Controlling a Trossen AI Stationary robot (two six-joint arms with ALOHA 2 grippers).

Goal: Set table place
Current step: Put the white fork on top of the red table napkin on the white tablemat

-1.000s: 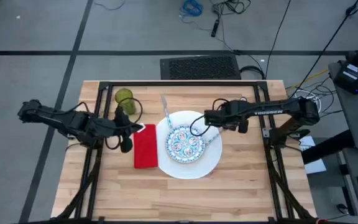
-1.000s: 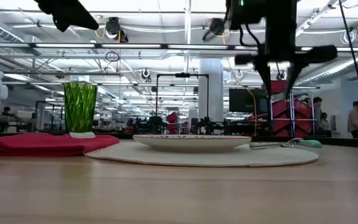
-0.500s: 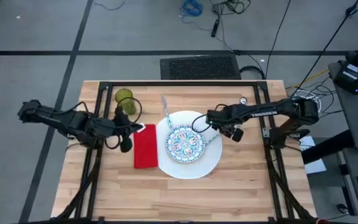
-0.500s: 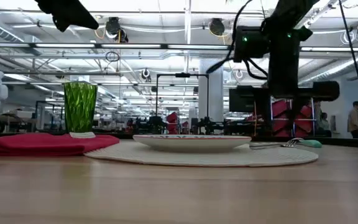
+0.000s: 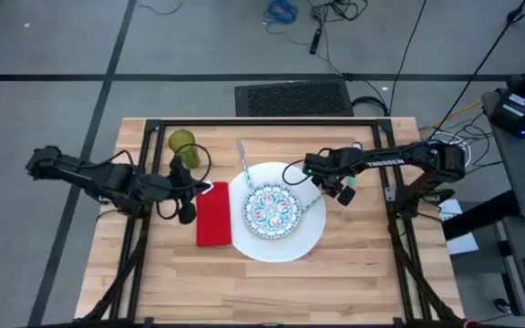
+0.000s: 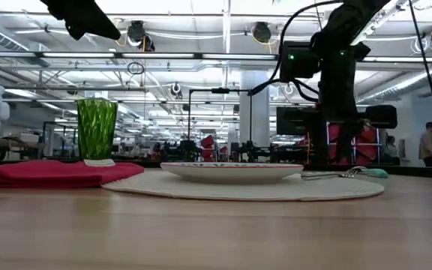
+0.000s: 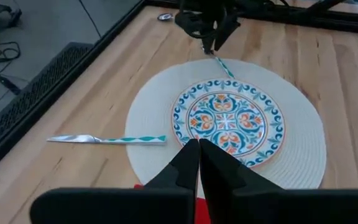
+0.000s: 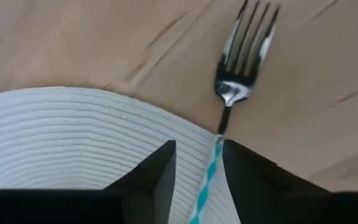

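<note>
Wooden surface first: recording the table as carrying a large white woven placemat with a small blue-patterned plate centred on it, a red napkin touching its left rim, and an olive-green tumbler standing behind the napkin. Logging the right gripper as hanging low over the placemat's right rim, fingers slightly parted and straddling the teal-striped handle of the fork without visibly pinching it. Confirming from the right wrist view alone that the tines are lying on bare wood just off the rim; seeing only a thin teal line there from above. Noting from the left wrist view a second teal-striped utensil lying on the wood beside the large placemat. Recording the left gripper as hovering over the napkin's far end, fingers pressed together and holding nothing.
</note>
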